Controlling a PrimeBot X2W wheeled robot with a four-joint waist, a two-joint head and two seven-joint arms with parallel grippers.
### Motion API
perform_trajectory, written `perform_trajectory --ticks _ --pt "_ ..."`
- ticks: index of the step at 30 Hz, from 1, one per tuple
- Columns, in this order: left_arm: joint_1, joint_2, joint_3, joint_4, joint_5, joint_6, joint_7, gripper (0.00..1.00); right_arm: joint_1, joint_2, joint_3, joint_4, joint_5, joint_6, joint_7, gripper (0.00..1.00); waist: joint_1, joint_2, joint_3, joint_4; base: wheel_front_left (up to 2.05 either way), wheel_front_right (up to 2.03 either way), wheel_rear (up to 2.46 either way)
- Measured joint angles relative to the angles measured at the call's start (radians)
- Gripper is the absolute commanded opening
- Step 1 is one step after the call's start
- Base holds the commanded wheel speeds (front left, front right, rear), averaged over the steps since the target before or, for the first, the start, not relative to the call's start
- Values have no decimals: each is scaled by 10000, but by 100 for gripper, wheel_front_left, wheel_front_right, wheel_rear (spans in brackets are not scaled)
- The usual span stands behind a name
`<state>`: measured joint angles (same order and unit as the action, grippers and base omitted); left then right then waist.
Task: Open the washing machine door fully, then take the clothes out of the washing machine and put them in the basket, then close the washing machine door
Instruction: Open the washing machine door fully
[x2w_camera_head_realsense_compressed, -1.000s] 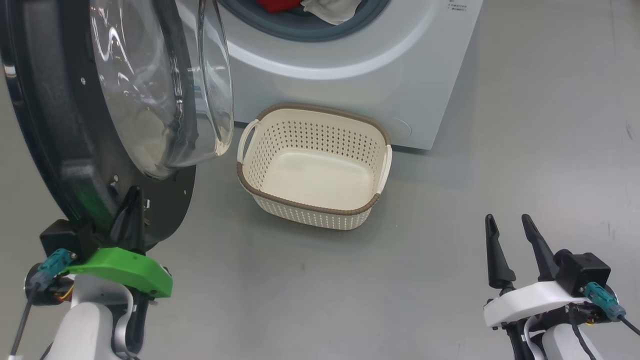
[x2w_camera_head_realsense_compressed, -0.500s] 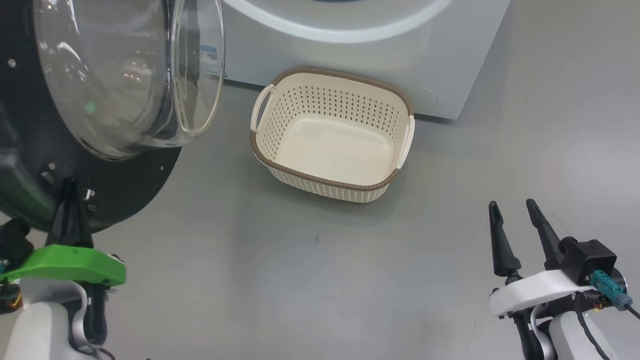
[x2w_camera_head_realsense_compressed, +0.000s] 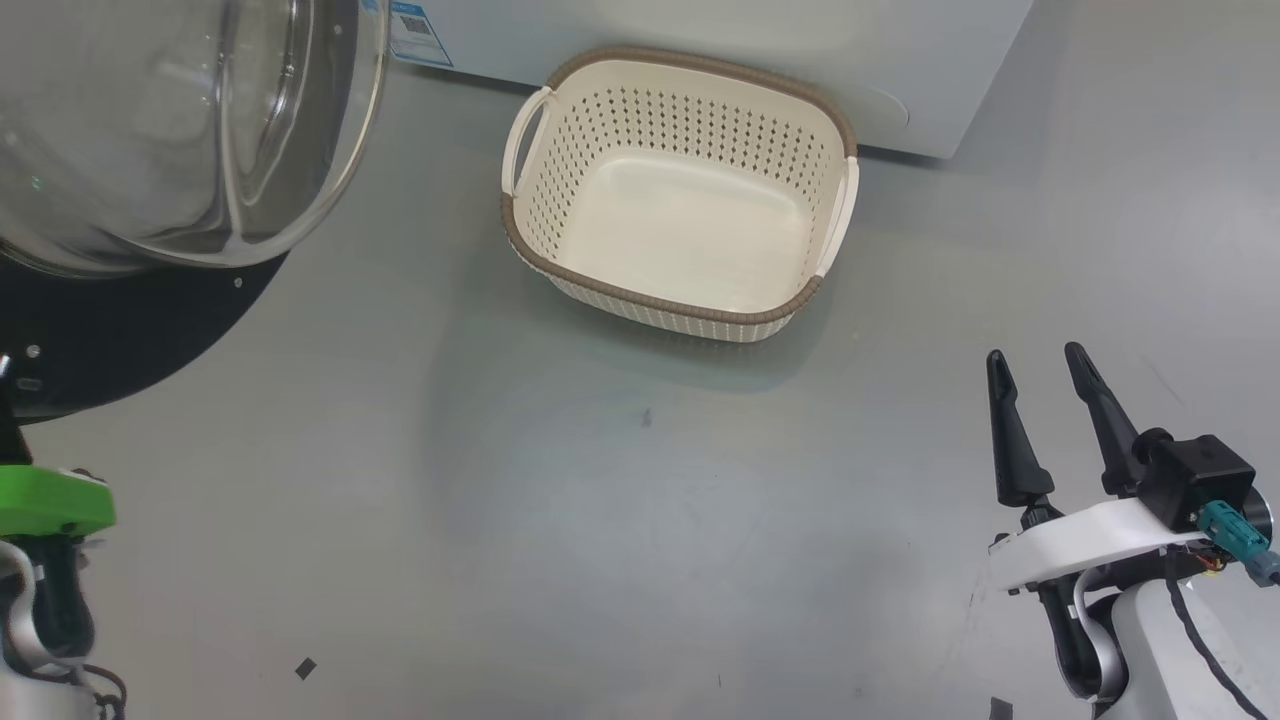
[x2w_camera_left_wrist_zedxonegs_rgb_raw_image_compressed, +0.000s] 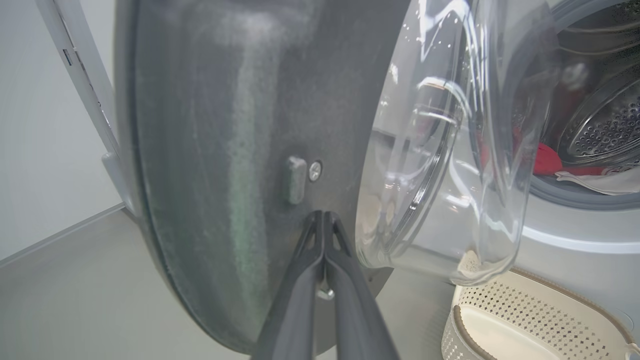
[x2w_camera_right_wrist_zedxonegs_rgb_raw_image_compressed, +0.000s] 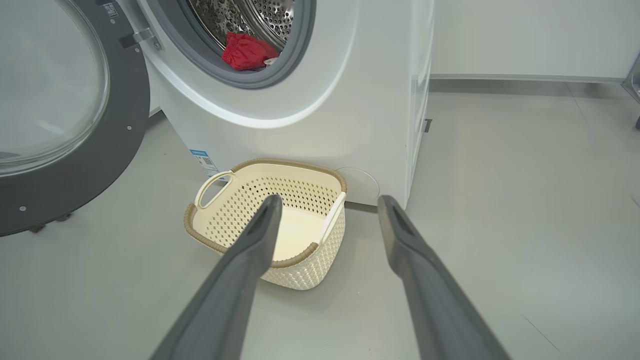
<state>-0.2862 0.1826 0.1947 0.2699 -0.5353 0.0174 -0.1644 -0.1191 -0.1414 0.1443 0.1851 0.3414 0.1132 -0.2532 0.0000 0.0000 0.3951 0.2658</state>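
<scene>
**At the washer's front: door swung wide, laundry still inside**

Beside the washing machine (x2w_camera_right_wrist_zedxonegs_rgb_raw_image_compressed: 320, 100), the door (x2w_camera_right_wrist_zedxonegs_rgb_raw_image_compressed: 100, 165) now hangs far out to the left. A second ago its glass bowl nearly overlapped the basket (x2w_camera_head_realsense_compressed: 690, 305); now a broad strip of bare floor (x2w_camera_head_realsense_compressed: 600, 500) separates them. The head camera has also tipped down, so part of that shift is the view's own.

The left pincer (x2w_camera_left_wrist_zedxonegs_rgb_raw_image_compressed: 325, 220) is closed, its tips against the door's dark inner face near the lower edge. Whether it pinches anything there I cannot tell. The right pincer (x2w_camera_head_realsense_compressed: 1034, 355) stands open and empty, well back from the basket.

The opening step looks nearly done. The clothes (x2w_camera_right_wrist_zedxonegs_rgb_raw_image_compressed: 247, 50) lie at the front lip of the drum, red with a white piece beside it. The basket is empty, close against the washer's front below the drum mouth. The right arm has clear floor ahead and open space above the basket's rim.
</scene>
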Motion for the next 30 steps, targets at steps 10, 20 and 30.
perform_trajectory --ticks 10,20,30 --pt "-648 748 694 558 -458 -56 -56 0 -225 -345 -86 -205 -105 0 13 100 0 0 792 19 0 0 0" --pt "-1344 1448 1014 1471 -631 -330 -38 0 -634 -426 -65 -619 -180 0 117 100 0 0 1372 83 0 0 0" --pt "-1833 2205 1246 2253 -708 -591 186 0 -876 -420 67 -1026 -180 0 293 100 1 0 1834 13 0 0 0"
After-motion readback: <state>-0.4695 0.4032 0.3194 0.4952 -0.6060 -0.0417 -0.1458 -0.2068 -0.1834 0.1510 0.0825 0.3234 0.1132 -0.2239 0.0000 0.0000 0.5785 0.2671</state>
